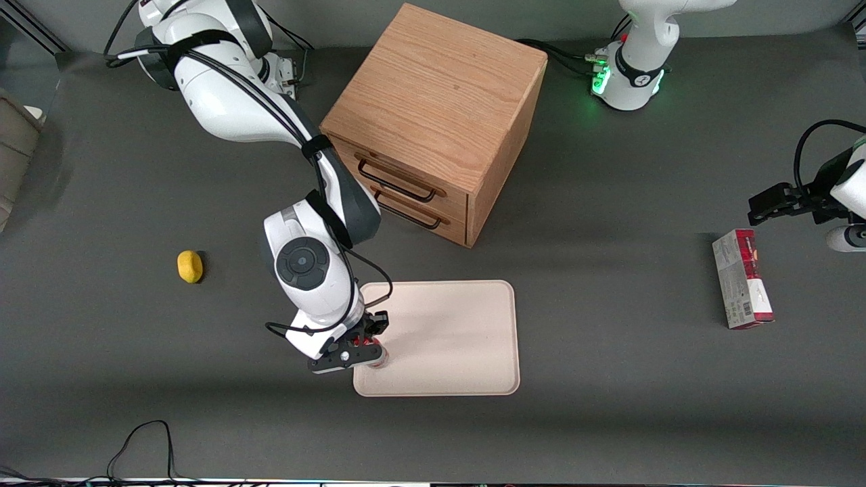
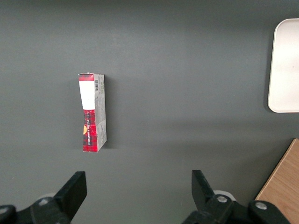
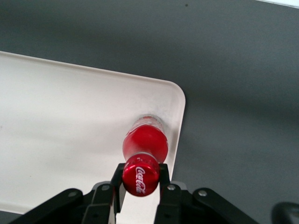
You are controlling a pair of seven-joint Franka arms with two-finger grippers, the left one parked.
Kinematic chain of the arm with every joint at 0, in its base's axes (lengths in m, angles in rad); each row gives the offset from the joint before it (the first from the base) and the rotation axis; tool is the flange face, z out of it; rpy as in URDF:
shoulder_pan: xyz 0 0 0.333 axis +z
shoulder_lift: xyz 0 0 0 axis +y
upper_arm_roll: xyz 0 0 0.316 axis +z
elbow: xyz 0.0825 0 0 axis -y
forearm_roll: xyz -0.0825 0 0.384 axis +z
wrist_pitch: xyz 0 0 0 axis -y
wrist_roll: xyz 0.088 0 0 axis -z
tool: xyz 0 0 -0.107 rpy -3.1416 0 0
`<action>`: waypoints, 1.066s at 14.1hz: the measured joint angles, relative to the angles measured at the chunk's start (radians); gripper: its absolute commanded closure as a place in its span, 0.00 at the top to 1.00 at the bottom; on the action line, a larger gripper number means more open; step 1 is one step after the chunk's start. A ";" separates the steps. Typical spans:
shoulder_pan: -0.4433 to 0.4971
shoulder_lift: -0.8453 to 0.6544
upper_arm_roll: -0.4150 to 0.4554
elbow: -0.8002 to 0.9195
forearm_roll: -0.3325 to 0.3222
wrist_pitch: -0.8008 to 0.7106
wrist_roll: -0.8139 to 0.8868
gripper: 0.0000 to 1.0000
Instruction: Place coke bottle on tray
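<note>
Upright coke bottle, cap up, base on tray corner, claw clamping its cap

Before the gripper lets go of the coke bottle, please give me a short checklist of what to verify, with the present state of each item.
1. Jaws closed on the cap of the coke bottle: ok, the gripper grips the cap from both sides.
2. Bottle upright: ok, the wrist view looks straight down its length.
3. Bottle over the tray: ok, but close to a rounded corner, near the rim.
4. Base resting on the tray surface: cannot tell, contact is not visible.
5. Nothing else on the tray: ok; the lemon, the carton and the drawer cabinet lie apart from it.
</note>
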 measured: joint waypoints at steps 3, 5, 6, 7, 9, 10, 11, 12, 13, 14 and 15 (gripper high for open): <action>-0.007 0.001 0.000 0.000 0.004 0.001 0.000 1.00; -0.007 0.001 0.000 0.001 0.005 0.002 0.000 1.00; -0.007 0.000 0.002 0.003 0.005 0.000 0.000 1.00; -0.004 -0.005 0.003 0.006 0.005 -0.009 0.000 1.00; 0.000 -0.036 0.004 0.023 0.006 -0.087 0.000 1.00; 0.001 -0.067 0.004 0.032 0.006 -0.144 0.000 1.00; 0.001 -0.106 0.004 0.041 0.006 -0.205 0.000 1.00; 0.001 -0.154 0.004 0.045 0.006 -0.270 0.000 1.00; 0.000 -0.202 0.004 0.046 0.006 -0.333 0.000 1.00; 0.000 -0.251 0.004 0.046 0.006 -0.395 0.000 1.00; -0.001 -0.295 0.004 0.045 0.006 -0.453 0.000 1.00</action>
